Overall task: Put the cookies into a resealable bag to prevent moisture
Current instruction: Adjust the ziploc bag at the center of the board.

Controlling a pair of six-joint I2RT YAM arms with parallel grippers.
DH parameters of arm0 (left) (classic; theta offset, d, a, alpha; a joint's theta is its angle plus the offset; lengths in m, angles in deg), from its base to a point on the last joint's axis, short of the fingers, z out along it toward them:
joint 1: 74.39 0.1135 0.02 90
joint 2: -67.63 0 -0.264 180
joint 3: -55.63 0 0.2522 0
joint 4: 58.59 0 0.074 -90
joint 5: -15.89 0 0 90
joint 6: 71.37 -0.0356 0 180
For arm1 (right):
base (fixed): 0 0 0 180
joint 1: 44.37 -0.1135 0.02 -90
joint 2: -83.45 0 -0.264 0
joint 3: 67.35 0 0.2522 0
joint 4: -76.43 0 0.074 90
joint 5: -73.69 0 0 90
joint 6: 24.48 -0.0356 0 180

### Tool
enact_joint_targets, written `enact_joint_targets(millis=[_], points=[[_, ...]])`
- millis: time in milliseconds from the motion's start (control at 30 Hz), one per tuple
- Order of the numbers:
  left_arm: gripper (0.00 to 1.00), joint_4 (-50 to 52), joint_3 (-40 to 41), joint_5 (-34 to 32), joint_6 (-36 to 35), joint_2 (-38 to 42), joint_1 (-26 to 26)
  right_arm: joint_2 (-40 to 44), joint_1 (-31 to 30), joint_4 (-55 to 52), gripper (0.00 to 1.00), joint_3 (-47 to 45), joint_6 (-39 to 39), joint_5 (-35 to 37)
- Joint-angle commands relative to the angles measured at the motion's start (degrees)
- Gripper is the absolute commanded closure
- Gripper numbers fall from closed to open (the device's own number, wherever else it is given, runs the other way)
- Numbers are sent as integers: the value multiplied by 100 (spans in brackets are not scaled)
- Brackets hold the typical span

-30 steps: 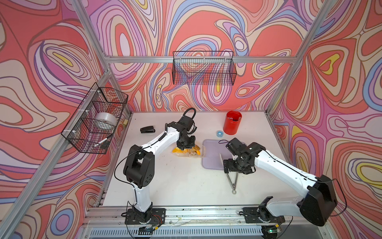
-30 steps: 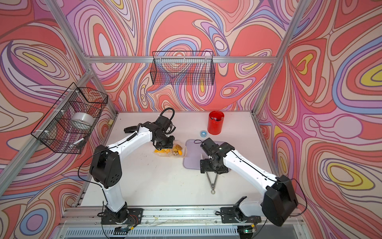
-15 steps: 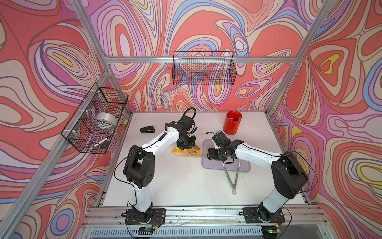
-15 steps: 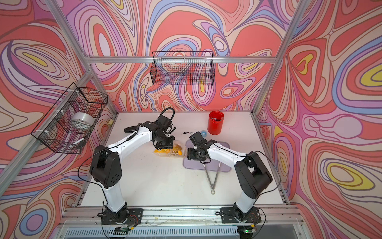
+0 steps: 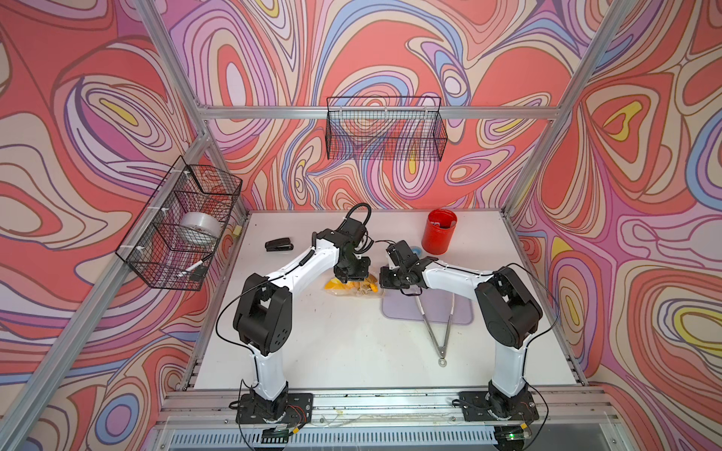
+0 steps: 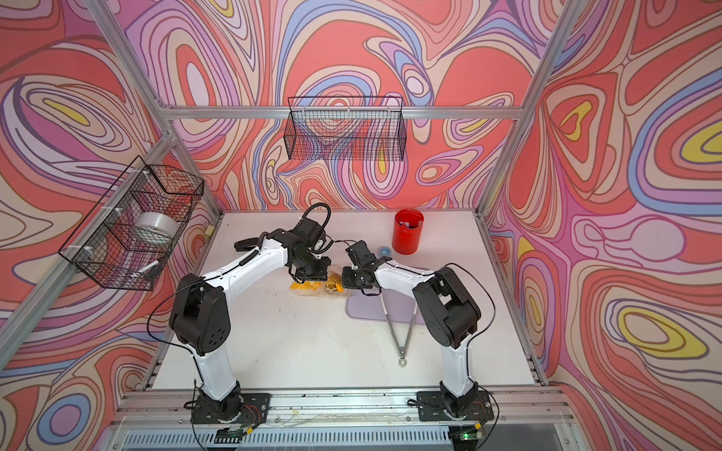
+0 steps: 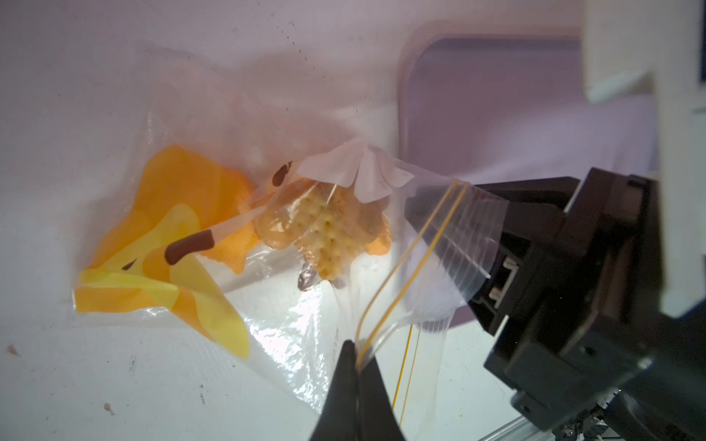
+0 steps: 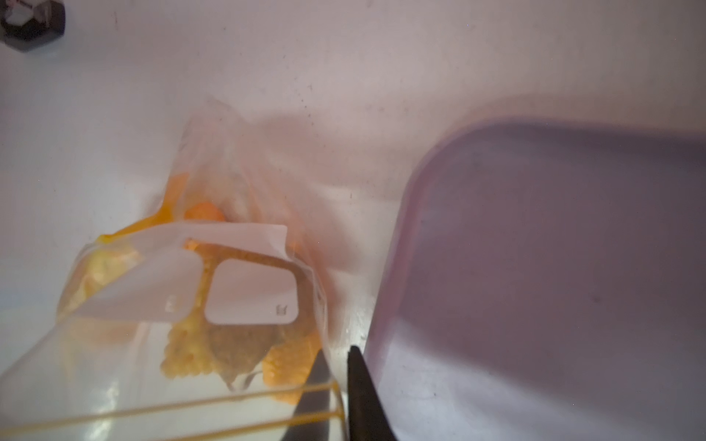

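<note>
The resealable bag (image 5: 351,288) (image 6: 317,288) lies crumpled on the white table between both arms, with the cookies inside it. In the left wrist view the bag's orange and yellow print is in view and a tan cracker (image 7: 324,229) shows through the clear bag (image 7: 298,324). My left gripper (image 7: 357,357) (image 5: 349,278) is shut on the bag's yellow zip strip. At the opposite side of the mouth, my right gripper (image 8: 340,362) (image 5: 385,279) is shut on the bag's edge (image 8: 324,305), with plastic between its fingers. The cookies (image 8: 198,355) sit just behind the white label boxes.
A lavender tray (image 5: 465,312) (image 8: 535,267) lies right beside the bag, with metal tongs (image 5: 437,332) across its front edge. A red cup (image 5: 437,232) and a small blue roll (image 5: 416,250) stand behind it. A black stapler (image 5: 279,246) lies at the back left.
My right arm swung left from the tongs and tray over to the bag, and its gripper went from open to shut on the bag's edge. The left arm held still.
</note>
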State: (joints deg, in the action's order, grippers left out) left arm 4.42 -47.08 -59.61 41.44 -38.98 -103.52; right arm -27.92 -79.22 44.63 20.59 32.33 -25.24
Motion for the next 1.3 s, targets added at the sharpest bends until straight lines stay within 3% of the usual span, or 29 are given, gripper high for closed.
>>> enact_joint_targets(millis=[0, 267, 300, 433, 600, 700, 733, 833, 967, 1067, 1267], points=[[100, 375, -222, -63, -371, 180, 58, 340, -22, 80, 100, 162, -257, -88], [100, 436, 68, 84, -1179, 940, 275, 929, -215, 366, 100, -47, -1943, -175], [96, 436, 160, 85, -1285, 1070, 291, 953, -244, 433, 100, -102, -2181, -118], [68, 286, 641, 123, -1687, 1689, 293, 1132, -318, 614, 100, -210, -2855, 63], [50, -210, 1360, -226, -2075, 2511, 293, 1118, -329, 655, 100, -124, -3128, 143], [33, -819, 1996, -373, -2395, 2991, 289, 1092, -329, 602, 100, -53, -3207, 203], [8, -1076, 2260, -383, -2577, 3166, 272, 1084, -329, 576, 100, -27, -3233, 220], [1, -2203, 3321, -549, -3324, 3817, 5, 1058, -329, 579, 100, 17, -3272, 208], [0, -4417, 4921, -1122, -4312, 4480, -683, 1035, -329, 556, 100, 75, -3308, 164], [0, -5083, 5239, -1412, -4208, 4236, -804, 1041, -329, 563, 100, 31, -3357, 172], [2, -6668, 5514, -2675, -4471, 3338, -1225, 1039, -329, 652, 100, 20, -3295, 57]])
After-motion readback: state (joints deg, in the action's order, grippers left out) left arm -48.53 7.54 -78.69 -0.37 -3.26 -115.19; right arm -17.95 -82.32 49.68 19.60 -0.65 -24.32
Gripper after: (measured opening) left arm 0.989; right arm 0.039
